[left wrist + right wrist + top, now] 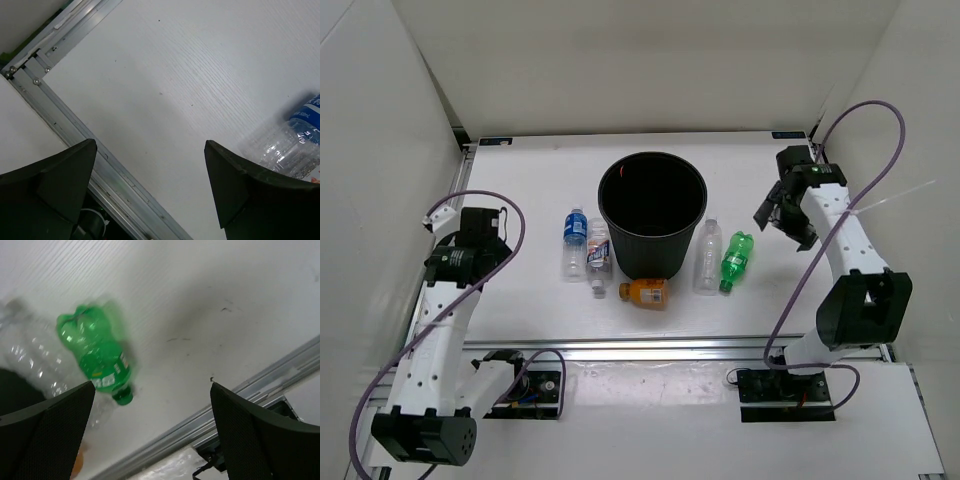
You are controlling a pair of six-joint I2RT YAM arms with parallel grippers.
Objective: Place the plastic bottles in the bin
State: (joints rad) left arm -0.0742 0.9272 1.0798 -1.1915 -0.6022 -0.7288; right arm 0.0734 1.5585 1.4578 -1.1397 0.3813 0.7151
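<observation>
The black bin (652, 215) stands upright at the table's middle. Five bottles lie around its near side: blue-labelled (574, 240) and white-labelled (599, 255) on the left, orange (646, 293) in front, plain clear (708, 257) and green (735, 260) on the right. My left gripper (496, 230) is open and empty, left of the blue-labelled bottle (295, 142). My right gripper (784, 222) is open and empty, held above the table right of the green bottle (95, 355). The right wrist view also shows the clear bottle (30, 360).
An aluminium rail (670, 348) runs along the table's near edge and another (75, 125) along its left edge. White walls close in the left, back and right sides. Purple cables loop off both arms.
</observation>
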